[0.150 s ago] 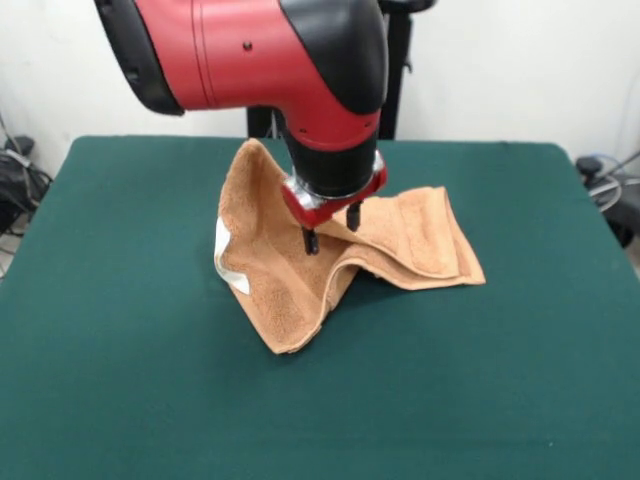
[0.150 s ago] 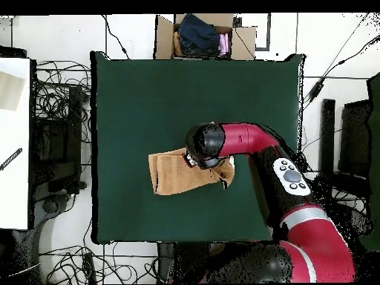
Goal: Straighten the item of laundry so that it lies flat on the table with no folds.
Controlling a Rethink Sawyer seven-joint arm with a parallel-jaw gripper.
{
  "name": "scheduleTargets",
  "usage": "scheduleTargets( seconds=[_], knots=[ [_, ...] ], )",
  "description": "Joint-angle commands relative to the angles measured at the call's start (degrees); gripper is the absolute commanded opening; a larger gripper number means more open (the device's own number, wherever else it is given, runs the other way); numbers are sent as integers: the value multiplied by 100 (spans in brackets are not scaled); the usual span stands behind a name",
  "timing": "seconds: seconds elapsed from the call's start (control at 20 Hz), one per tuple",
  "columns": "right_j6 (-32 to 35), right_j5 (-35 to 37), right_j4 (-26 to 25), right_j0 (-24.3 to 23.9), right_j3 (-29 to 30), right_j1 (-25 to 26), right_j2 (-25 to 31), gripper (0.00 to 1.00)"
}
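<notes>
1. From the front, my gripper (image 1: 331, 229) hangs over the middle of the towel (image 1: 290, 270), with its two dark fingertips (image 1: 310, 241) apart and a clear gap between them.
2. The tips sit at or just above a raised ridge of cloth. I cannot tell whether either tip actually touches the fabric, and nothing is pinched between them.
3. The tan towel lies rumpled near the centre of the table (image 1: 120, 380). One corner stands up behind my wrist, a folded flap stretches out to the picture's right, and another point of cloth reaches toward the near edge.
4. A white label (image 1: 228, 262) shows at the towel's left edge, curled along the fold.
5. From overhead, my arm (image 2: 256, 145) crosses the green table (image 2: 148, 89) from the lower right, and its dark head covers the right part of the towel (image 2: 174, 172).
6. In this view the towel lies a little below the table's centre, bunched, its left part a flatter rectangular patch. My gripper is hidden under the arm here.
7. Beyond the table's top edge stands a cardboard box (image 2: 204, 35) with dark clothing in it.
</notes>
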Motion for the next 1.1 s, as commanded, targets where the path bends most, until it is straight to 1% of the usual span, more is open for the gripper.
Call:
scheduleTargets(
  seconds=[0.05,0.3,0.5,0.7,1.1],
  knots=[
    [-216,-550,-412,196,145,297,238,100],
    [-190,-630,-440,176,244,271,206,100],
    [-156,-537,-363,211,283,98,216,100],
    [77,-569,-335,286,454,-123,134,100],
    [238,-564,-314,396,482,-179,50,100]
  ],
)
